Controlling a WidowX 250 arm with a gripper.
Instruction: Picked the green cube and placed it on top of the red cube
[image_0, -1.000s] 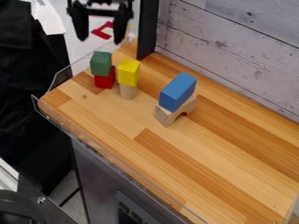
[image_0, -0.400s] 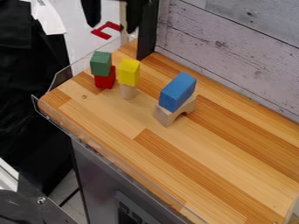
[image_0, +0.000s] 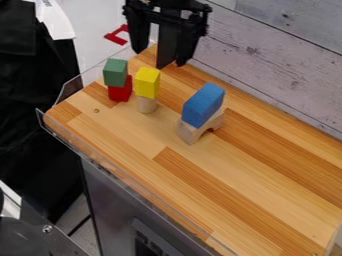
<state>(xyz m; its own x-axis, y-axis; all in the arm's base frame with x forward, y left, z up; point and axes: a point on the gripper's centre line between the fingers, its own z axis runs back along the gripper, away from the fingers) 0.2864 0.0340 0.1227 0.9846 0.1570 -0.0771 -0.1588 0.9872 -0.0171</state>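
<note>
While the green cube (image_0: 115, 73) sits atop the red cube (image_0: 120, 89) near the far left corner of the tabletop (image_0: 133, 132), my gripper (image_0: 159, 58) hangs open and empty at the top of the camera view, its two fingers spread well apart. From where I steer, the relation that counts is this: the green cube lies to the left of the gripper in the view and a little lower in it, apart from both fingers, with the stack's long axis running upright. The yellow block (image_0: 147, 83), perched on the wood cylinder (image_0: 146, 104), stands just beside the stack on its right, the side nearer most of the gripper. With the placing apparently done, I judge that the coming move should be a retreat, up or off to the right, away from both small towers. A low swing to the left could clip the yellow block or knock the green cube from its seat, which looks slightly offset to the left over the red cube. Were I asked to straighten it, I would come in high over the yellow block and descend along the upright axis. Lower right in the view, the blue block (image_0: 203, 105) rests on the arch (image_0: 193, 132), well apart from the stack.
</note>
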